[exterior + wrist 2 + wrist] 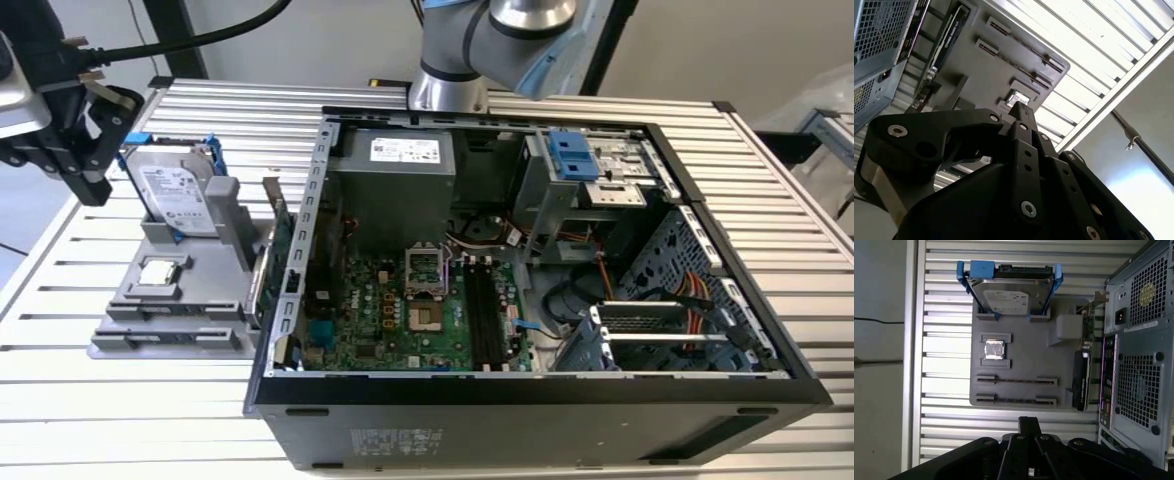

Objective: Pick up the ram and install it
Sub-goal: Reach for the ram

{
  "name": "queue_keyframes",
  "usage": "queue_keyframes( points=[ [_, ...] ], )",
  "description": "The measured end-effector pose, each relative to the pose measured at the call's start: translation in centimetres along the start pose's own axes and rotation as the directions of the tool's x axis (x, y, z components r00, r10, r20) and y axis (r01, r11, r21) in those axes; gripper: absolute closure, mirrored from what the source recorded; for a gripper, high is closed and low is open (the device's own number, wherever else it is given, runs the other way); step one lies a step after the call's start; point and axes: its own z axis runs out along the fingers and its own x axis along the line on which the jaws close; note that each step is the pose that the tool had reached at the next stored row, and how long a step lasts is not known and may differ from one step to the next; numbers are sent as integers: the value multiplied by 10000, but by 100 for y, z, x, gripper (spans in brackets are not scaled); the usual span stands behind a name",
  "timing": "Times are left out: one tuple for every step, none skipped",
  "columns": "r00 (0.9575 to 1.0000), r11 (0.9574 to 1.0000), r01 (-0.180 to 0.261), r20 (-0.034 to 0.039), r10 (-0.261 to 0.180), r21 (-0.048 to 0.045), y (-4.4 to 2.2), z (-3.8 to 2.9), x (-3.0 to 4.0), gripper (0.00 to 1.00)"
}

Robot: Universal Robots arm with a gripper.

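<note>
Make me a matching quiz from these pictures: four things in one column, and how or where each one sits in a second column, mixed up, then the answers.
Column one
1. hard drive
2. square chip
3. computer case
4. gripper

Column two
A. lying flat in a recess of the grey holder
B. open, with a green board showing inside
C. standing on edge in a blue frame
D. black, to the exterior view's left of the hard drive

Pairs: 1-C, 2-A, 3-B, 4-D
</note>
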Motion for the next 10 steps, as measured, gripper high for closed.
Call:
queue_keyframes(
  points=[
    [10000,10000,2,0,-2,0,0,0,0,100],
    [10000,10000,5,1,-5,0,0,0,0,100],
    [10000,10000,8,3,-8,0,0,0,0,100],
    [10000,10000,13,7,-13,0,0,0,0,100],
    [10000,10000,17,12,-17,1,0,0,0,100],
    [10000,10000,20,15,-20,1,0,0,0,100],
    [10000,10000,23,16,-23,1,0,0,0,100],
    [10000,10000,24,16,-24,1,0,0,0,100],
    [10000,10000,25,18,-25,1,0,0,1,100],
    [10000,10000,25,18,-25,1,0,0,1,100]
  ],
)
